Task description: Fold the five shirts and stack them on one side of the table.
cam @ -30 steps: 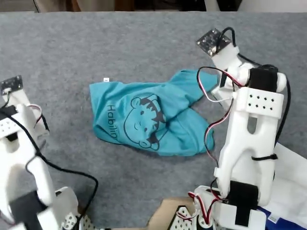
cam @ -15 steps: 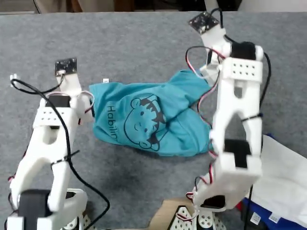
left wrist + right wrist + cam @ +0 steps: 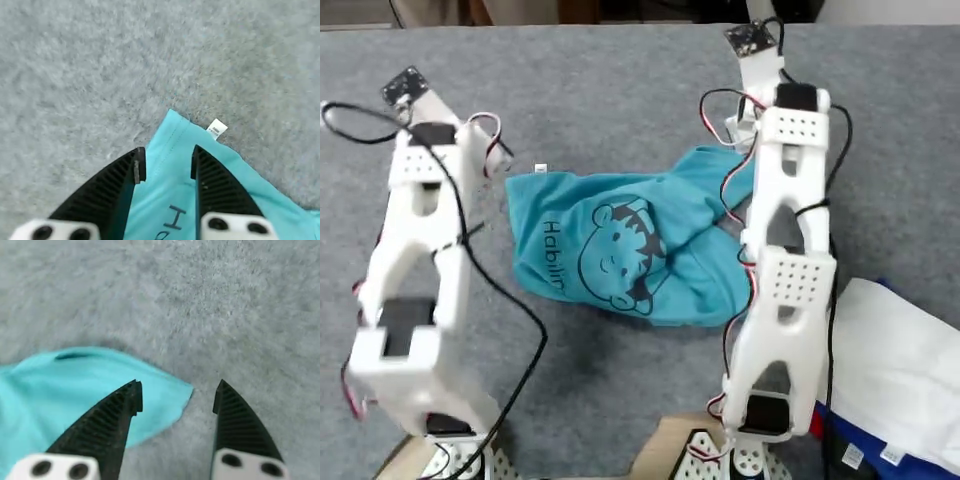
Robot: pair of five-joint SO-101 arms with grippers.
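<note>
The shirt lies crumpled mid-table. Left gripper hangs open and empty over its far-left corner, right gripper likewise over the far-right corner. Best to drop straight and pinch each corner's edge squarely.

Light over the desk is even and diffuse, moderately bright, no single source evident. The shirt shows no glare; a thin soft shadow lies along its edge toward the desk's near side. The white right arm beside the shirt reads bright, not burnt out. The room beyond the shirt is dark. In both wrist views the desk around the shirt looks paler; the left tool and right tool carry faint sheen.
</note>
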